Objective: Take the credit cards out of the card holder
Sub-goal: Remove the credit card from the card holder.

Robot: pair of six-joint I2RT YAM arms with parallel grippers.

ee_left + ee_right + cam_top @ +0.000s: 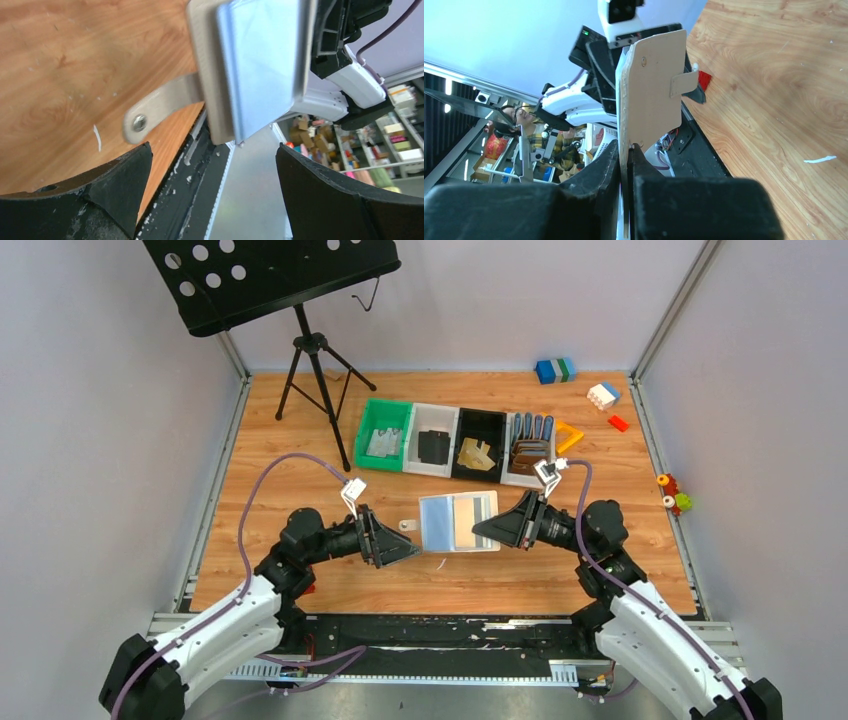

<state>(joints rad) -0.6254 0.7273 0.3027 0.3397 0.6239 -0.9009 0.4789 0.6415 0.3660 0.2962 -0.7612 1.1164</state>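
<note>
The card holder [458, 523] hangs open off the table [250, 440], in the middle between the two arms and closer to the near rail [420, 625] than to the far wall. Its long axis runs left to right. The strap tab [407, 526] points left at the left gripper [405, 540]. The blue-grey half is on the left and a tan-gold face on the right. I cannot tell whether that face is one of the credit cards or lining.

The right gripper [485, 530] pinches the holder's right edge, its fingers [599, 175] pressed flat on either side. The left gripper is spread wide, with its fingers [117, 185] just short of the tab and not touching it.

Bare wood lies left and right of the holder and on its near side up to the rail. On the far side there is a short gap, then a row of bins starting with the green bin [388, 405]. The music stand [315, 390] is at the far left.
</note>
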